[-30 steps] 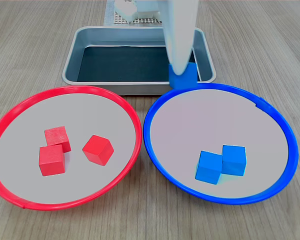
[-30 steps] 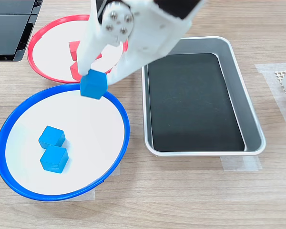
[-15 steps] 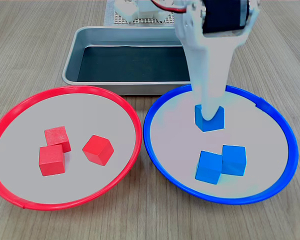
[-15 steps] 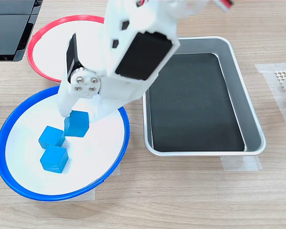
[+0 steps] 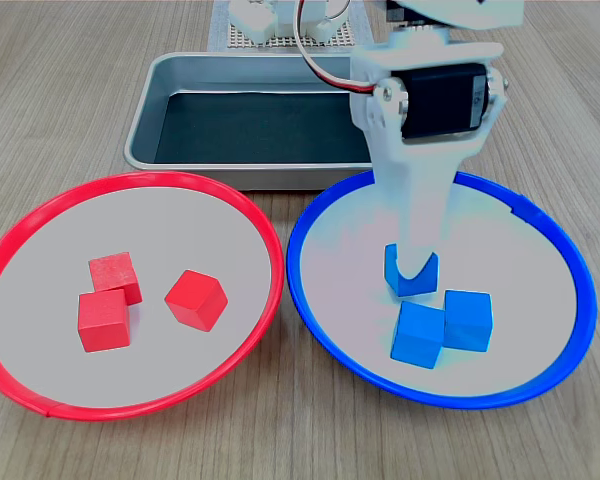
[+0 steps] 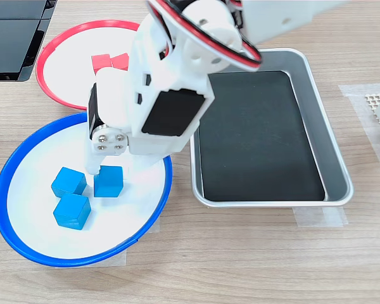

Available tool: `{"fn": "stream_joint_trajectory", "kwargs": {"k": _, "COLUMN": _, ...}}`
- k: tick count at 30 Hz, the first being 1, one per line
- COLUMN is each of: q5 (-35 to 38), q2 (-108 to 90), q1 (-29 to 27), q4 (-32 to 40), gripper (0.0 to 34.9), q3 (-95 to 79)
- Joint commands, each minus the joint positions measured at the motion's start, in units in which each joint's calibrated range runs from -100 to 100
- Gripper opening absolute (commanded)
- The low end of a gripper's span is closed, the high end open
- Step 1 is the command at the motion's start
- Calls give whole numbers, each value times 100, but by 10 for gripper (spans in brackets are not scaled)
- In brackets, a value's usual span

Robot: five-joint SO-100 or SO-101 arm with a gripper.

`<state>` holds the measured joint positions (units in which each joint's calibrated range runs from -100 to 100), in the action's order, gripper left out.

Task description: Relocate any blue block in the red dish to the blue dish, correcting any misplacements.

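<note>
White plastic arm (image 6: 177, 76), black servos, red cables

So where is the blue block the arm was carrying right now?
In the first exterior view the blue block sits inside the blue dish, between the gripper fingers, just behind the two other blue cubes.

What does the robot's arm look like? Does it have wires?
It is a white plastic arm with boxy black motors set into it, and red, black and white wires looping over the top. Four small silver screws sit in a square on the wrist. The claw is white too, narrowing to thin fingers.
</note>
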<state>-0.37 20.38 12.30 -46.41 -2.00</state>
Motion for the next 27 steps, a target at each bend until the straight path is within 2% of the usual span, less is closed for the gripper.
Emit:
{"fn": "stream_joint_trajectory", "kwargs": {"k": 1, "q5": -10, "q2": -3, "q1": 8, "q4": -2, "gripper": 94, "q3": 259}}
{"fn": "stream_joint_trajectory", "kwargs": {"k": 3, "q5": -10, "q2": -12, "q1": -11, "q4": -101, "gripper": 119, "q3": 295}}
{"fn": "stream_joint_trajectory", "kwargs": {"k": 6, "q5": 15, "q2": -97, "q1": -49, "q4": -208, "gripper": 124, "q3": 313}}
{"fn": "stream_joint_trajectory", "kwargs": {"k": 9, "q5": 98, "q2": -421, "q1": -162, "q4": -283, "gripper": 106, "q3": 204}}
{"fn": "stream_joint_trajectory", "kwargs": {"k": 11, "q5": 205, "q2": -839, "q1": -294, "q4": -200, "gripper": 79, "q3": -69}}
{"fn": "stream_joint_trajectory", "kwargs": {"k": 17, "q5": 454, "q2": -2733, "q1": -792, "q4": 997, "gripper": 5, "q3": -1835}}
{"fn": "stream_joint_trajectory", "kwargs": {"k": 23, "q5": 625, "q2": -4600, "q1": -1122, "q4": 2268, "gripper": 4, "q3": -4056}}
{"fn": "stream_joint_trajectory", "kwargs": {"k": 27, "q5": 698, "q2": -5956, "q1": -1338, "q4": 2540, "gripper": 4, "q3": -5540}}
